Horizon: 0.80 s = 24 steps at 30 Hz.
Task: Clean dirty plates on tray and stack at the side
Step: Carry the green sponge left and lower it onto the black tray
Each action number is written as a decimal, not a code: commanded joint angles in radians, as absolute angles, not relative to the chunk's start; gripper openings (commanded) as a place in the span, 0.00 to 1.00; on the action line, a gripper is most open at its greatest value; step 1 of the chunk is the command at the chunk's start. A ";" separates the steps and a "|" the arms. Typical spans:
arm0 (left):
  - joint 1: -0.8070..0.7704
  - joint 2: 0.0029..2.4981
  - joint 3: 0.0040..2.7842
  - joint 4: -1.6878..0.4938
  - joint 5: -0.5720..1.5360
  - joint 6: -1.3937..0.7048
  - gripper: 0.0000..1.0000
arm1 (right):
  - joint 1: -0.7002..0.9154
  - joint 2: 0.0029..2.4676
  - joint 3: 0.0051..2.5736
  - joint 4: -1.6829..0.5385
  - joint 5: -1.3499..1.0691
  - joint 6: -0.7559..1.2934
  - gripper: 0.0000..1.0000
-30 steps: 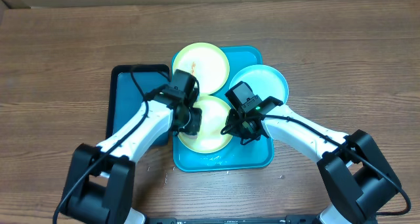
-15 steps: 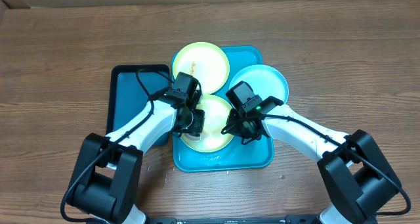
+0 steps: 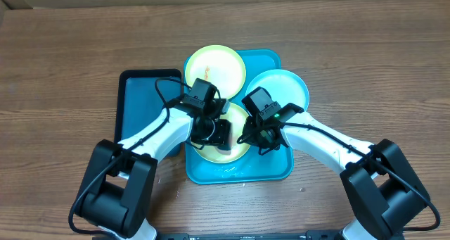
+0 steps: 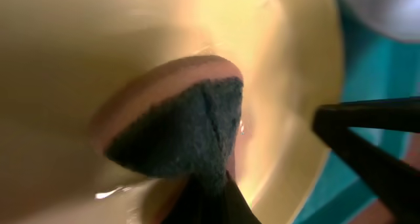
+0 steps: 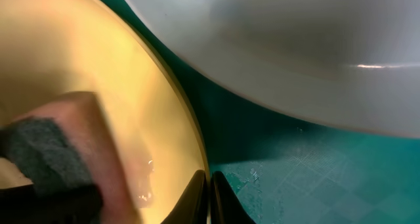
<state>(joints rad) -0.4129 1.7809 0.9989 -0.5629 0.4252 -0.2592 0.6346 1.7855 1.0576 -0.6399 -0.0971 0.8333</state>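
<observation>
Three plates lie on the teal tray (image 3: 271,168): a pale yellow one (image 3: 214,70) at the back with a small orange smear, a light blue one (image 3: 287,89) at the right, and a nearer yellow one (image 3: 238,150). My left gripper (image 3: 219,136) is shut on a pink sponge with a dark scouring face (image 4: 190,129), pressed onto the nearer yellow plate (image 4: 79,53). My right gripper (image 5: 209,191) is shut on that plate's right rim (image 5: 190,138). The sponge (image 5: 56,155) shows at the left of the right wrist view, on the yellow plate.
A smaller dark navy tray (image 3: 137,106) lies against the teal tray's left side. Bare wooden table (image 3: 365,57) surrounds both. Water drops glisten on the teal tray floor (image 5: 315,178) and near its front edge.
My left gripper has slid the sponge to the right across the nearer yellow plate. The right arm has stayed where it was.
</observation>
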 commanded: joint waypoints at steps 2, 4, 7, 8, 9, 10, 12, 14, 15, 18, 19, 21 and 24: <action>-0.416 1.790 0.995 -0.542 0.516 -0.254 0.04 | 0.633 1.784 1.058 -0.632 -0.099 0.834 0.04; -0.402 1.777 1.011 -0.550 0.507 -0.254 0.04 | 0.633 1.784 1.058 -0.632 -0.098 0.834 0.04; -0.370 1.737 1.041 -0.563 0.504 -0.254 0.04 | 0.633 1.784 1.058 -0.633 -0.098 0.834 0.04; -0.359 1.720 1.051 -0.570 0.496 -0.254 0.04 | 0.633 1.784 1.058 -0.632 -0.098 0.834 0.04; -0.345 1.695 1.061 -0.581 0.482 -0.254 0.04 | 0.633 1.784 1.058 -0.633 -0.098 0.834 0.04; -0.332 1.666 1.071 -0.596 0.466 -0.253 0.04 | 0.633 1.784 1.058 -0.633 -0.098 0.834 0.04; -0.306 1.607 1.092 -0.631 0.437 -0.239 0.04 | 0.633 1.784 1.058 -0.633 -0.098 0.834 0.04; -0.276 1.547 1.113 -0.679 0.381 -0.239 0.04 | 0.633 1.784 1.058 -0.633 -0.098 0.834 0.04; -0.260 1.520 1.122 -0.703 0.352 -0.240 0.04 | 0.633 1.784 1.058 -0.633 -0.098 0.834 0.05; -0.193 1.444 1.142 -0.785 0.276 -0.240 0.04 | 0.633 1.784 1.057 -0.633 -0.098 0.834 0.16; -0.167 1.424 1.142 -0.809 0.259 -0.240 0.04 | 0.633 1.784 1.057 -0.633 -0.098 0.834 0.18; -0.118 1.404 1.142 -0.858 0.232 -0.238 0.04 | 0.633 1.784 1.055 -0.632 -0.098 0.834 0.20; -0.060 1.415 1.139 -0.918 0.195 -0.182 0.04 | 0.633 1.784 1.055 -0.632 -0.099 0.834 0.21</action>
<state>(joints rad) -0.1013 1.4010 1.1343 -0.8871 0.2726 -0.2459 0.6346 1.7855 1.0580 -0.6380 -0.1001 0.8345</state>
